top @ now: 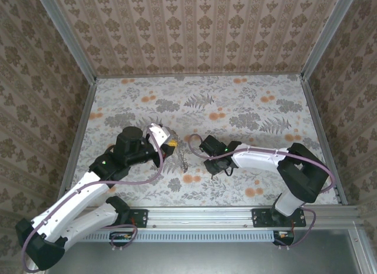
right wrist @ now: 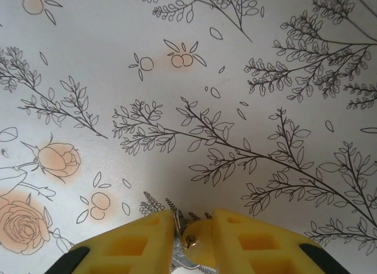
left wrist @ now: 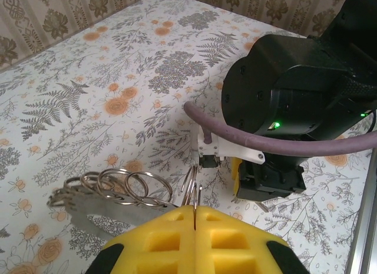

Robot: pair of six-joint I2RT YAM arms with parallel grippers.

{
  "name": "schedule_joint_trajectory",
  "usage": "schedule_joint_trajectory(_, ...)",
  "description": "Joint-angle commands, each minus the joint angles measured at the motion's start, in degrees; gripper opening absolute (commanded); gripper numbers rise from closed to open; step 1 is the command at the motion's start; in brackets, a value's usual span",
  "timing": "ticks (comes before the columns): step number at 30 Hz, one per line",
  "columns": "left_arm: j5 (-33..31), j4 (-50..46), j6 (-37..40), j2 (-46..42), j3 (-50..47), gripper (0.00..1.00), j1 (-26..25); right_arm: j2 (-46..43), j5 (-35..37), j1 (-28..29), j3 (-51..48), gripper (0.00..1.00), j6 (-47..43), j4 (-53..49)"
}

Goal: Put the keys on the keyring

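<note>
- a table (top: 235,103) covered in a pale floral cloth with orange blooms stood inside walls (top: 194,26) of brown damask paper.
- in the top view the two arms met near the middle of the frame, with a small silvery tangle of metal, the keys (top: 184,160), hanging from the left gripper between them.
- the left gripper (left wrist: 194,218) sat at the bottom centre of the left wrist view, its yellow pads (left wrist: 159,238) pressed together with no gap.
- the keyring (left wrist: 189,188), a thin metal ring, stood upright out of the seam between those pads, pinched there.
- to the left of it in that view, low in the frame, several linked rings and a flat grey blade hung together above the cloth.
- the right gripper (right wrist: 193,227) showed at the bottom of the right wrist view, pointing down at the cloth, its jaws a narrow way apart.
- a silvery bit of key sat in that gap, against the left-hand pad; i cannot tell if it was pinched.
</note>
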Motion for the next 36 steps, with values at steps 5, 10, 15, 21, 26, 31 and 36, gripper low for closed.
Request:
schedule_joint_trajectory(5,0.5,1.4,-1.0,-0.8,-0.2,0.0,0.2,1.6,0.6,0.4,1.6,0.19,-1.0,-0.6)
schedule_joint_trajectory(10,0.5,1.2,-1.0,-0.8,-0.2,0.0,0.3,0.7,0.9,0.4,0.8,0.06,-0.7,0.1)
schedule_joint_trajectory(15,1.4,0.3,-0.6,-0.2,0.5,0.0,0.3,-6.0,0.3,0.4,-3.3,0.0,-1.3,3.5)
schedule_joint_trajectory(21,5.8,-1.5,1.8,0.8,2.8,0.0,0.2,-25.4,-7.0,0.4,-12.2,0.0,-4.6,14.1)
schedule_joint_trajectory(26,11.2,-3.3,4.5,-0.1,5.1,0.0,-0.6,-39.0,-19.7,0.2,-15.7,0.0,-8.1,22.5)
schedule_joint_trajectory(31,17.4,-5.8,8.1,-0.1,8.5,0.0,-1.4,-42.4,-31.9,-0.2,-12.6,0.0,-9.3,26.7)
schedule_joint_trajectory(36,23.8,-7.8,10.7,1.9,11.0,0.0,-2.2,-41.4,-36.6,-0.3,-8.5,0.0,-9.7,29.8)
